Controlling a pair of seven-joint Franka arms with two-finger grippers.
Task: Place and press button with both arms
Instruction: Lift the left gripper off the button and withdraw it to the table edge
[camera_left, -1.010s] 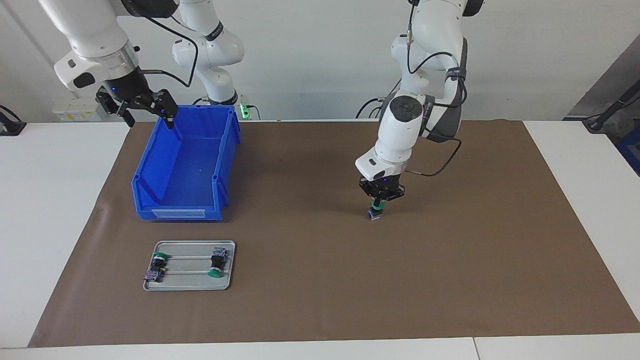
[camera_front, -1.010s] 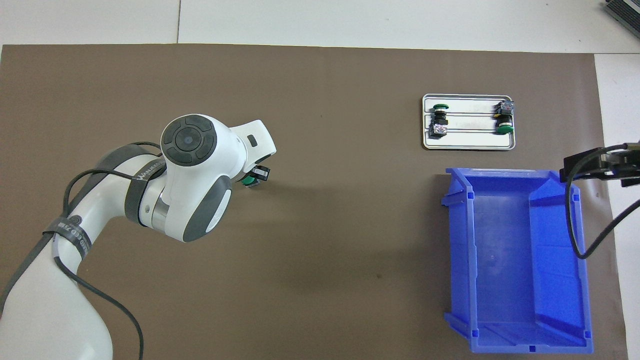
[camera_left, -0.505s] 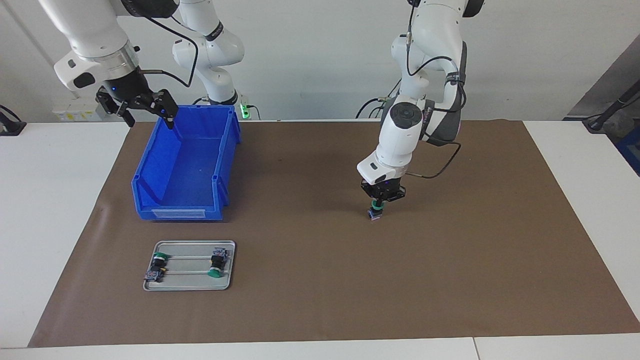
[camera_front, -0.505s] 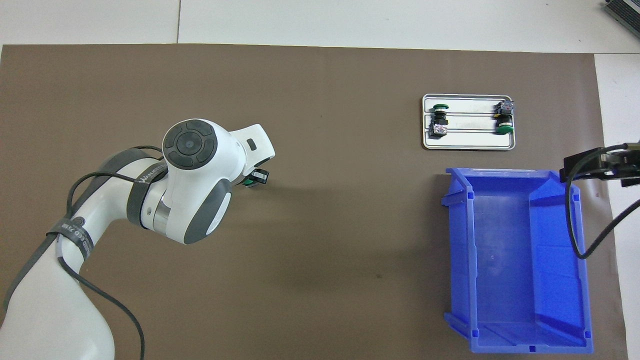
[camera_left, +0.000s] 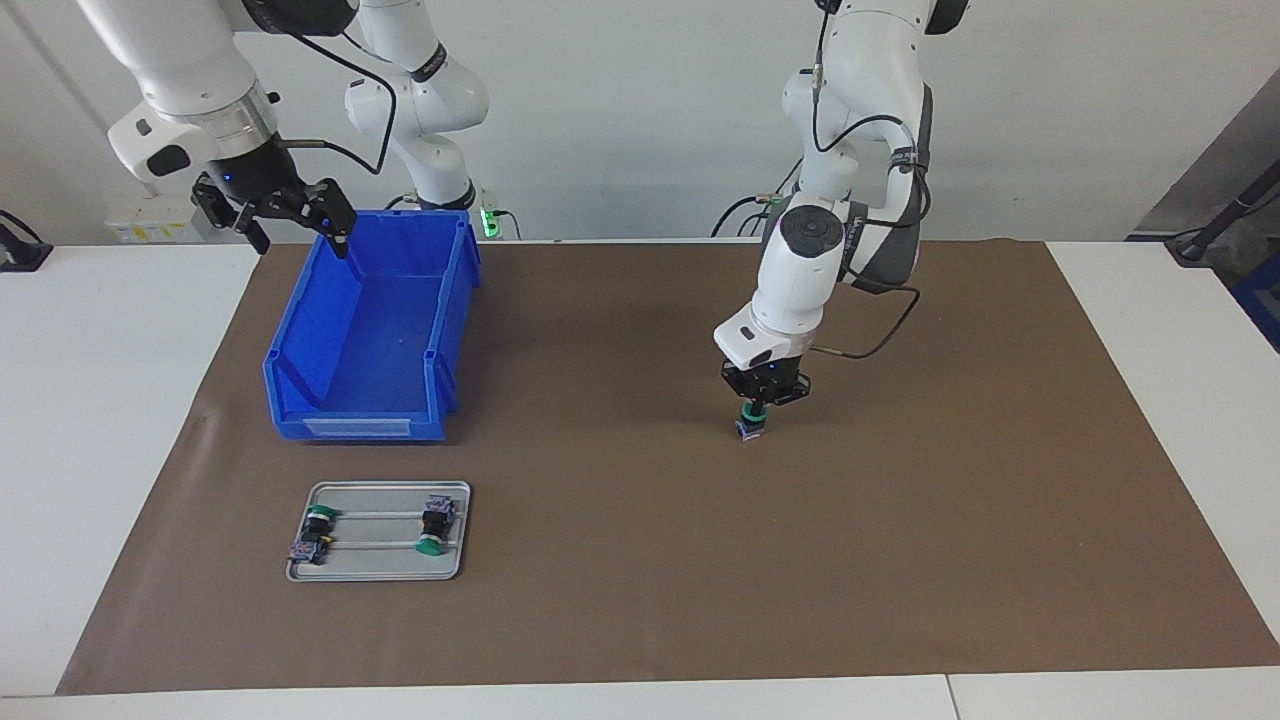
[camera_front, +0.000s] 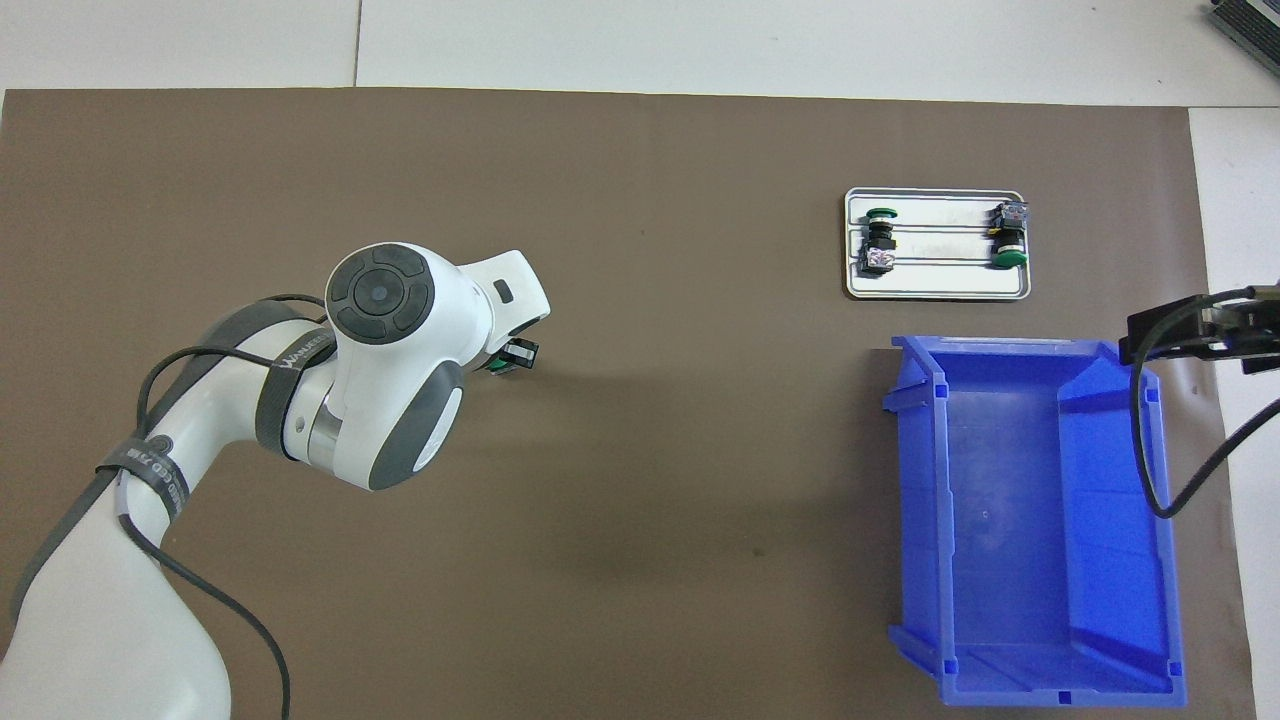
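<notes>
The button (camera_left: 749, 426) is upright, green cap up and blue-grey base down, at the middle of the brown mat (camera_left: 640, 560). My left gripper (camera_left: 757, 407) points straight down and is shut, its fingertips on top of the button's cap. Whether the base touches the mat I cannot tell. In the overhead view the left wrist covers most of the gripper, and only part of the button (camera_front: 513, 356) peeks out beside it. My right gripper (camera_left: 300, 236) waits open and empty in the air over the blue bin's corner at the right arm's end.
A blue bin (camera_left: 360, 428) stands open on the mat toward the right arm's end. Farther from the robots than the bin lies a metal tray (camera_left: 380, 573) with two more green-capped switches (camera_left: 313, 535) (camera_left: 434, 526) on their sides.
The left arm's wrist has shifted slightly over the button, which stays at about the same spot. The right arm has not moved.
</notes>
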